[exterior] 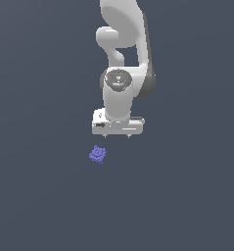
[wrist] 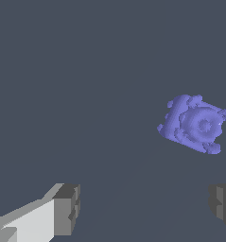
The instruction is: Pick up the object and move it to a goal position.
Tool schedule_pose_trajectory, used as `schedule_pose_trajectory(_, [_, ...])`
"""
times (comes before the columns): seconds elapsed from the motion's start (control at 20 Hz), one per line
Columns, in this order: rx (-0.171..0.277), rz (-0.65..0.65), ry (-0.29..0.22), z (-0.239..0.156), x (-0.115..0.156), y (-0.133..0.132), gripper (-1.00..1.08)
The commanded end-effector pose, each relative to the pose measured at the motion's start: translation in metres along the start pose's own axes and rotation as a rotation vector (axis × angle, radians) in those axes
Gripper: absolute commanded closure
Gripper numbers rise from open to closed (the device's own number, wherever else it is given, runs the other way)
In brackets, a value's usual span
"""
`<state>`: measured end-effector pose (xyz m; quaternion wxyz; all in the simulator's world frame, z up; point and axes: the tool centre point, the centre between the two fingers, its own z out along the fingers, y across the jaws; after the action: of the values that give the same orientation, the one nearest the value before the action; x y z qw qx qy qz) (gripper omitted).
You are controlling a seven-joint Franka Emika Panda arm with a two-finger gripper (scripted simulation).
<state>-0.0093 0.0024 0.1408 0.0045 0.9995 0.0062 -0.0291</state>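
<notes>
The object (exterior: 97, 154) is a tiny blue-violet blocky piece with a bumpy top and a round centre. It lies on the dark grey floor, in front of the arm and a little toward the exterior view's left. My gripper (exterior: 117, 137) hangs above the floor, pointing down, behind the object and apart from it. The fingers are spread wide and hold nothing. In the wrist view the object (wrist: 195, 125) lies off to one side of the gap, and both fingertips (wrist: 67, 209) show with bare floor between them.
The white arm (exterior: 122, 59) rises behind the gripper. A plain dark grey floor (exterior: 187, 196) fills both views.
</notes>
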Motion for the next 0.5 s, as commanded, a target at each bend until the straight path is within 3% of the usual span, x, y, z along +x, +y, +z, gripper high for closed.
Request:
schedule_pose_trajectory(0.0, [0.0,0.0,0.0,0.0,0.0,0.0,-0.92])
schedule_pose_trajectory(0.45, [0.003,-0.069,0.037,-0.021,0.009,-0.02,-0.92])
